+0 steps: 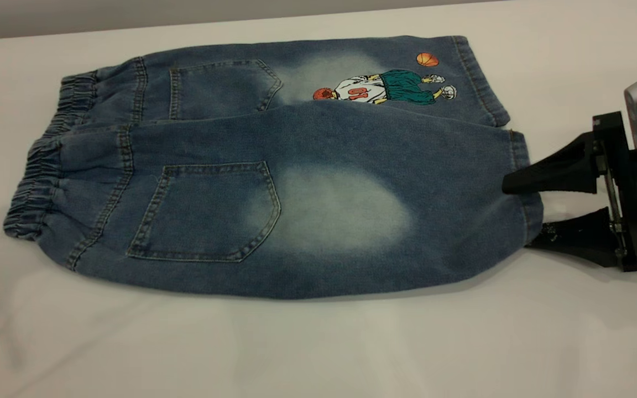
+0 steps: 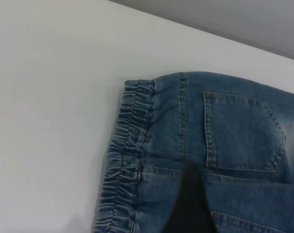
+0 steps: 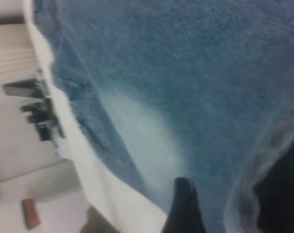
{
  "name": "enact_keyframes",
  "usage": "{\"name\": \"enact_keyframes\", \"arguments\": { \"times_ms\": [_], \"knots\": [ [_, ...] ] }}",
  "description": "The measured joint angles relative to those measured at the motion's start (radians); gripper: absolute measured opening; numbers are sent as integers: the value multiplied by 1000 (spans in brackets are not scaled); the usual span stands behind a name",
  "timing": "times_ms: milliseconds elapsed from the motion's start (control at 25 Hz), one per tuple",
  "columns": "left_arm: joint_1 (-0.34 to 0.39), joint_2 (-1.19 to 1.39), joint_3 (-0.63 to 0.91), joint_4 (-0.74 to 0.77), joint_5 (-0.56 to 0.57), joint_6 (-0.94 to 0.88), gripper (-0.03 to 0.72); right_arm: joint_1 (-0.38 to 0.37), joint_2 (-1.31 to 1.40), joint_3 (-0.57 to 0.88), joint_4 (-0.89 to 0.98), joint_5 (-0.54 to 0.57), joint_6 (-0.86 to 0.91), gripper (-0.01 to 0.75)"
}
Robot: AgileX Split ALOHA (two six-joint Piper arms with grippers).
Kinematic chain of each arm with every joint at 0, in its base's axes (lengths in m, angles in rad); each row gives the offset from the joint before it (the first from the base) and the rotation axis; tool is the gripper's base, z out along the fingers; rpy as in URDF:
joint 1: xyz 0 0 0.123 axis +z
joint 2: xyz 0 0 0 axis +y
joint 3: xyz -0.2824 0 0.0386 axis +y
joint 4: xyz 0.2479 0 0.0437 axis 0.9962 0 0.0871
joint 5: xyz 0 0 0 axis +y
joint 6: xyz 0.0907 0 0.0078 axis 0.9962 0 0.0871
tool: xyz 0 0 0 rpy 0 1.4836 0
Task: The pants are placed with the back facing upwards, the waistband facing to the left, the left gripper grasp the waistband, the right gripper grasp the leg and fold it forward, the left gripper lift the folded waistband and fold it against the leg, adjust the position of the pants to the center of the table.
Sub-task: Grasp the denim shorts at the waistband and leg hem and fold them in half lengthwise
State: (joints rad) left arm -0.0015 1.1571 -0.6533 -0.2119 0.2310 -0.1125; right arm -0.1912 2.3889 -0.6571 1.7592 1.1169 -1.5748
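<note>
- The table (image 1: 318, 348): a wide pale grey-white surface, bearing everything else.
- The pants (image 1: 274, 166): short blue denim, lay flat across the table's middle in the exterior view, back side up. Gathered elastic waistband (image 1: 36, 182) pointed toward that view's left, hems toward its right.
- The leg (image 1: 351, 215): the plain one, nearer the camera, with a large pale faded patch beside a stitched back pocket (image 1: 208, 213). Its upper edge overlapped the lower edge of the farther leg.
- Farther leg: second back pocket, a smaller faded patch, and the basketball-player print (image 1: 385, 88) with an orange ball above it, close to the hem.
- Right gripper (image 1: 523, 213): came in low from the exterior view's right, its two black fingers spread, one lying on the hem of the plain leg, the other at table level by the hem's lower corner. Not clamped on the cloth.
- Left gripper (image 2: 190, 204): only one dark finger showed in its wrist view, over the denim just inside the waistband; could not tell how far apart its fingers stood, nor whether it touched.
</note>
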Motion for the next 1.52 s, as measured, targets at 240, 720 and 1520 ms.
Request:
{"name": "enact_keyframes", "arguments": {
  "times_ms": [240,720,1520],
  "knots": [
    [0,0,0,0,0,0,499,1,0,0,-106,33,-1,474],
    [0,0,0,-1,1,0,499,2,-3,-9,-19,97,4,475],
    [0,0,0,-1,7,-1,499,41,-6,-9,-257,-15,5,175]
  ]
}}
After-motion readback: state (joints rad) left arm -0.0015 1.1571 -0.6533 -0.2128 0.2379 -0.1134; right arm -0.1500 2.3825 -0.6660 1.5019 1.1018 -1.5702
